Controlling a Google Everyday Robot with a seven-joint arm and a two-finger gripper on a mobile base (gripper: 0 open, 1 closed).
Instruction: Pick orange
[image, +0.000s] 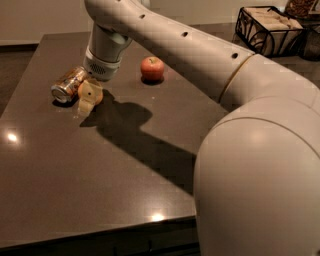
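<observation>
No Readable Text on the Tabletop
The can bears an illegible label; the gripper hangs at its 4 o'clock.

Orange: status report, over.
Gripper low at the orange, left side of table. Orange partly hidden behind it. Drink can on its side close beside; apple well apart.

Matt plastic gripper beside shiny metal can on glossy table.
</observation>
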